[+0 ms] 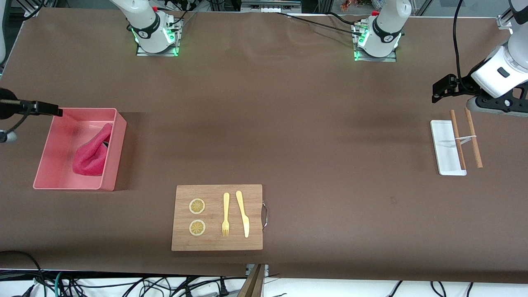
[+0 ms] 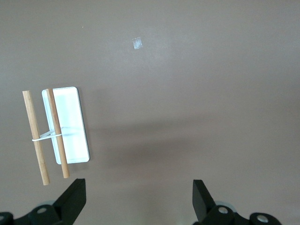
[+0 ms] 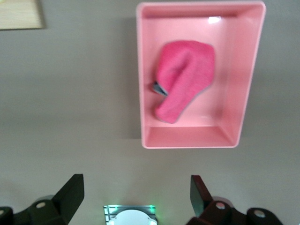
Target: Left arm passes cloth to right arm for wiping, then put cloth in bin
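The cloth (image 1: 93,152), a crimson-pink fuzzy towel, lies crumpled inside the light pink bin (image 1: 112,165) at the right arm's end of the table. The right wrist view looks down on the cloth (image 3: 183,77) in the bin (image 3: 187,139). My right gripper (image 1: 43,108) hangs over the bin's outer corner. This right gripper (image 3: 136,185) is open and holds nothing. My left gripper (image 1: 443,88) waits in the air over the left arm's end of the table. The left gripper (image 2: 138,185) is open too, with only bare table between its fingers.
A wooden cutting board (image 1: 217,217) with two lemon slices, a fork and a knife lies near the front camera. A small white tray (image 1: 446,152) with two tied wooden sticks (image 1: 473,138) along one side lies under the left arm; the tray (image 2: 70,126) also shows in the left wrist view.
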You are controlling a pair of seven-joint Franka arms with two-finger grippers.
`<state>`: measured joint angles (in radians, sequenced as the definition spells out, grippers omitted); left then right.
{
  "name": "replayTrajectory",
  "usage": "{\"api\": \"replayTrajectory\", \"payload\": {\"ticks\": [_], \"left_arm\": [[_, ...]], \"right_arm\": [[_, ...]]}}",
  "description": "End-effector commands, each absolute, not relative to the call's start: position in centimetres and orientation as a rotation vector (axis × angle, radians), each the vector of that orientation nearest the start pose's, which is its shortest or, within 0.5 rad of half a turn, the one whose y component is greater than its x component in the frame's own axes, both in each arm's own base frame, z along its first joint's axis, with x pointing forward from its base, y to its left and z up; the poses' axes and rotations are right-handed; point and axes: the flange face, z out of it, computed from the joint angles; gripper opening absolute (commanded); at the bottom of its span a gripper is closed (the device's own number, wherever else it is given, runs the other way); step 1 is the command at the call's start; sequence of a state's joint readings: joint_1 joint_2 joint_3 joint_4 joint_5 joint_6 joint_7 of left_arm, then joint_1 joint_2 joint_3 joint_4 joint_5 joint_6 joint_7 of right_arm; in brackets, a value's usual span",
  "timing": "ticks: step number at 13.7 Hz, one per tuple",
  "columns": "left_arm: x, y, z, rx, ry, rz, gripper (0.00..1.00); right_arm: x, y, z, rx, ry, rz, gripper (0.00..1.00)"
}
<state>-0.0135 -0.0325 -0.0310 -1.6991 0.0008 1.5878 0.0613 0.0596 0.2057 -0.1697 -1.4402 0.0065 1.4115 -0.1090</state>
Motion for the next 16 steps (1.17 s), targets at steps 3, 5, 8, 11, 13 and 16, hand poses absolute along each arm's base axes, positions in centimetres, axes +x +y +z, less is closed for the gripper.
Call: {"api": "replayTrajectory", "payload": {"ticks": [3, 5, 8, 11, 13, 16], "left_arm": [[54.3, -2.4, 58.8, -3.117, 0.176, 0.122, 1.0], [54.3, -2.4, 58.8, -3.117, 0.176, 0.122, 1.0], [54.3, -2.4, 58.8, -3.117, 0.178, 0.122, 1.0], [54.3, -2.4, 58.8, -3.117, 0.178, 0.122, 1.0], [54.3, -2.4, 58.8, -3.117, 0.178, 0.122, 1.0], [54.3, -2.4, 58.8, -3.117, 0.178, 0.122, 1.0]], "right_arm": [[57.0, -3.4, 60.5, -3.131, -0.043, 0.223, 1.0], [56.3, -2.8, 60.7, -3.129, -0.076, 0.218, 1.0], [55.6, -2.3, 62.3, -3.152, -0.089, 0.172, 1.0], [53.6, -3.0, 63.9, -3.136, -0.046, 0.203, 1.0], [53.4, -2.9, 64.0, -3.139, 0.033, 0.218, 1.0], [53.6, -2.7, 64.1, -3.142, 0.051, 0.201, 1.0]]}}
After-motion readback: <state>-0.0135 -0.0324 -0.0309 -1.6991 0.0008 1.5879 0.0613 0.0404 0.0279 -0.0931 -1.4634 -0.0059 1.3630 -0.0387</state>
